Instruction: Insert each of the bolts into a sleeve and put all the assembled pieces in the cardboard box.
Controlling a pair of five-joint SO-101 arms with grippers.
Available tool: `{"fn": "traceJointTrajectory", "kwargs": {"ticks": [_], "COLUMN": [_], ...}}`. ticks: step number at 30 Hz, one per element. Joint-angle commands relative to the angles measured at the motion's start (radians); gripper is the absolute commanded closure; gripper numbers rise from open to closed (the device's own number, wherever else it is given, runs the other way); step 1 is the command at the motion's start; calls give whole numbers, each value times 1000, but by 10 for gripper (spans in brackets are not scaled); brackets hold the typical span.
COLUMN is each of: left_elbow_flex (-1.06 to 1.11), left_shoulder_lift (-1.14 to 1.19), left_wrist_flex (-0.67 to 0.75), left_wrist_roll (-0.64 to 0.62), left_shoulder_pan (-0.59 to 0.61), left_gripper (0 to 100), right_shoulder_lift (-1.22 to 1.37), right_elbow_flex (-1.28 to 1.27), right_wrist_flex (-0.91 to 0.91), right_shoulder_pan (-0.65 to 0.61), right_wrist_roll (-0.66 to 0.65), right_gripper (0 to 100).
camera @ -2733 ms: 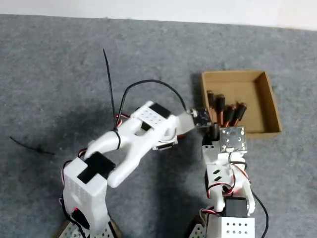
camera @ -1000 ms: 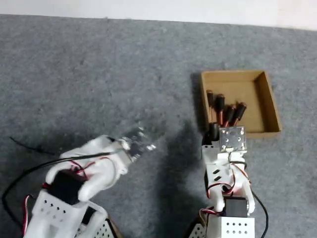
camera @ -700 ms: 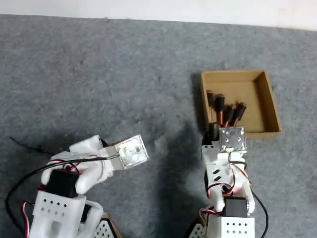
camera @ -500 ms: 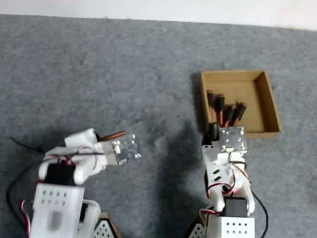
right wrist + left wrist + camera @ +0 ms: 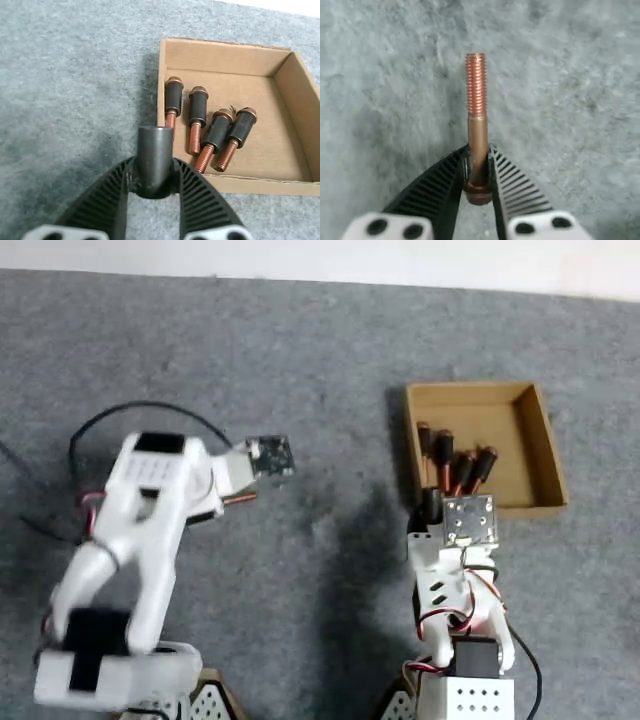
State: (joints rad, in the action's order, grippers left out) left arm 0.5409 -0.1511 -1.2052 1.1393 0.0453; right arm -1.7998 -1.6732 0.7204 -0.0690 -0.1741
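Observation:
My left gripper (image 5: 218, 504) is over the carpet on the table's left half and is shut on a copper bolt (image 5: 240, 498). The bolt (image 5: 476, 125) is held by its head end between the jaws (image 5: 477, 167), threaded end pointing away. My right gripper (image 5: 432, 517) sits just before the near left corner of the cardboard box (image 5: 548, 450), shut on a black sleeve (image 5: 431, 502). The sleeve (image 5: 155, 145) stands in the jaws (image 5: 155, 169) with its open end toward the box (image 5: 220, 49). Several assembled bolt-and-sleeve pieces (image 5: 215, 132) lie in the box's left half.
Grey carpet covers the table. A thin black cable tie (image 5: 35, 528) lies near the left edge beside the left arm. The box's right half (image 5: 520, 435) is bare cardboard. Open carpet lies between the two arms.
The left arm pulled back from beside the right gripper to the near left, came up holding a copper bolt, and has now swung farther out over the carpet. The right arm kept still.

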Motion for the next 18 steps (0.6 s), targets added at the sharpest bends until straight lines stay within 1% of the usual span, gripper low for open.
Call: {"fn": "traceJointTrajectory", "kwargs": {"ticks": [1,2,4,5,9,10,13,15,18], "left_elbow_flex": [-202,-228,-269,-282,-326,-335,-400,-450,-519], "left_shoulder_lift": [157,191,242,265,283,283,283,283,283], "left_wrist_flex": [-69,-97,-132,-135,-143,-143,-143,-149,-224], "left_wrist_roll": [11,12,11,8,5,-23,-216,-384,-655], "left_shoulder_pan": [10,10,8,10,12,10,12,13,21], "left_gripper": [965,919,787,748,809,810,792,790,790], "right_shoulder_lift": [-12,-12,-12,-12,-12,-12,-12,-12,-12], "right_elbow_flex": [-82,-82,-82,-82,-82,-82,-82,-82,-82], "right_wrist_flex": [-2,-2,-2,-2,-2,-2,-2,-2,-2], "right_shoulder_pan": [7,7,7,7,5,5,5,5,5], "right_wrist_roll": [-11,-11,-11,-11,-11,-11,-11,-11,-41], "right_gripper": [993,993,992,992,992,992,992,992,992]}}
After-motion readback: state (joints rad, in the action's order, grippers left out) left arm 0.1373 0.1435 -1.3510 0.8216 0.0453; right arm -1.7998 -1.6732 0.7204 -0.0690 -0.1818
